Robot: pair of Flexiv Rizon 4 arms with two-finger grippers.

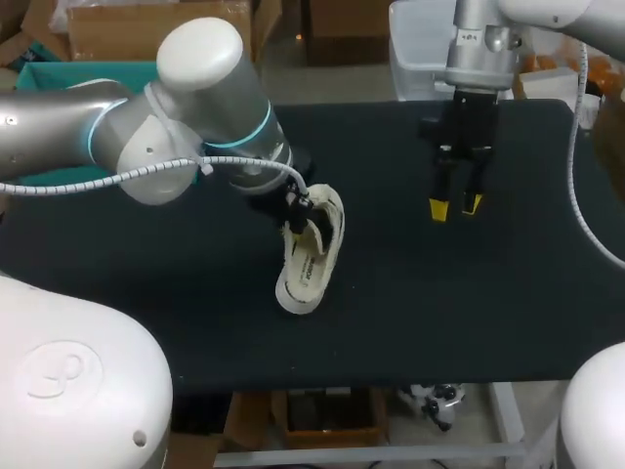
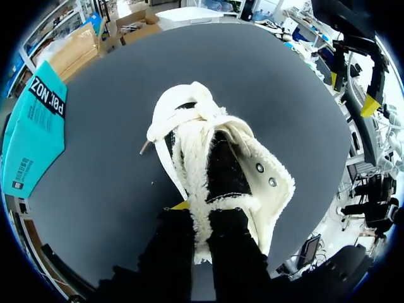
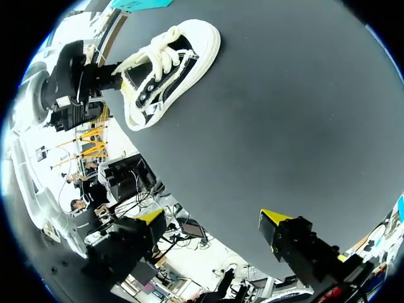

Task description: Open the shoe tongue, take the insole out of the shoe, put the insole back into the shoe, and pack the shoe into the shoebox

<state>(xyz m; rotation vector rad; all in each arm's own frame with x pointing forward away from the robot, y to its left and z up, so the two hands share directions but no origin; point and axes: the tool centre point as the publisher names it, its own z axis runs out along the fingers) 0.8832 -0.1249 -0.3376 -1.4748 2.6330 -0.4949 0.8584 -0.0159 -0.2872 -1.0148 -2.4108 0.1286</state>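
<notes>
a robotics lab. two silver and white robot arms, the left arm (image 1: 195, 127) and the right arm (image 1: 479, 44), hang over a black-topped work table (image 1: 439, 313). white coiled cable (image 1: 98, 183) runs along each arm.

1. Shoe (image 1: 311, 249): a low sneaker with cream-white sole and trim, a black upper and thick white laces (image 3: 154, 53). It is shown near the middle of the table (image 1: 459, 303), tilted to one side, with the toe toward the far edge.
2. Shoe opening: the sides are spread and a black interior is exposed. A cream edge of the opening is clamped by the left gripper (image 2: 201, 218). The insole can be seen inside.
3. Shoebox (image 2: 35, 126): a teal box with a black printed band, placed at the table's left edge, well apart from the shoe.
</notes>
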